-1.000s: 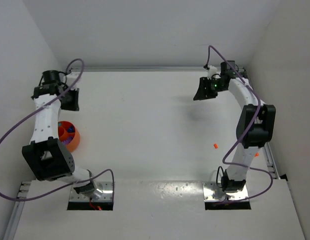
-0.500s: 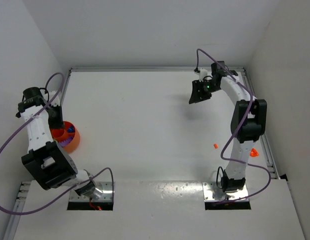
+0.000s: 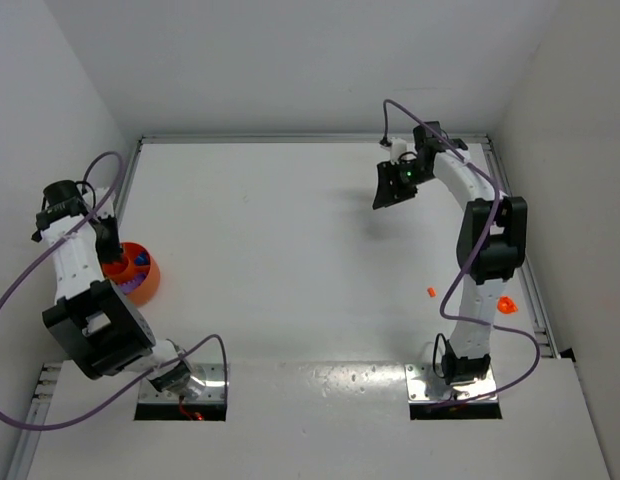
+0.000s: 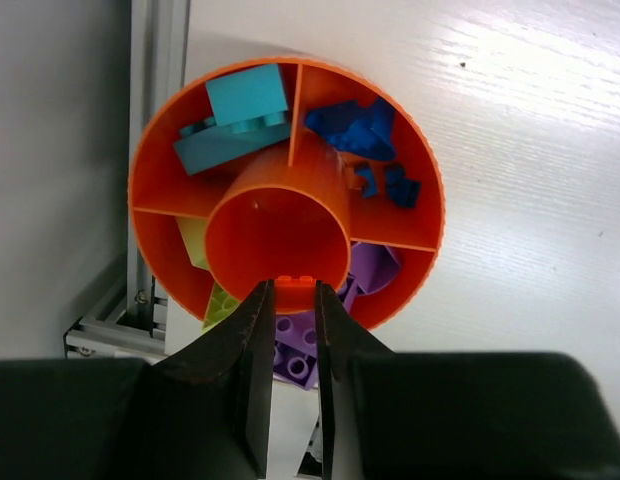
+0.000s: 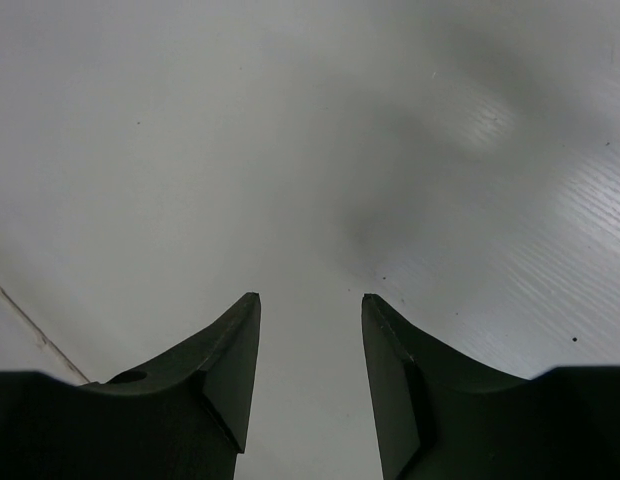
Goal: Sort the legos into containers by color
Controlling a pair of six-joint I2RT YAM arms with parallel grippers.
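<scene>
My left gripper (image 4: 292, 296) is shut on a tiny orange brick (image 4: 292, 284) and holds it over the near side of the round orange bowl (image 4: 420, 170), by its central tube (image 4: 280, 220). The bowl's compartments hold teal (image 4: 235, 115), dark blue (image 4: 362, 130), purple (image 4: 375, 268) and lime green (image 4: 195, 243) bricks. In the top view the left gripper (image 3: 112, 258) is over the bowl (image 3: 148, 283) at the table's left edge. My right gripper (image 3: 388, 196) is open and empty above bare table at the back right, as its wrist view (image 5: 310, 300) shows.
One orange brick (image 3: 430, 292) lies on the table left of the right arm. Another orange piece (image 3: 506, 304) lies by the right rail. A metal rail (image 4: 155, 30) and the side wall run right beside the bowl.
My left arm has swung from the back left down over the bowl and is still moving slowly there. My right gripper has drifted a little to the left.
</scene>
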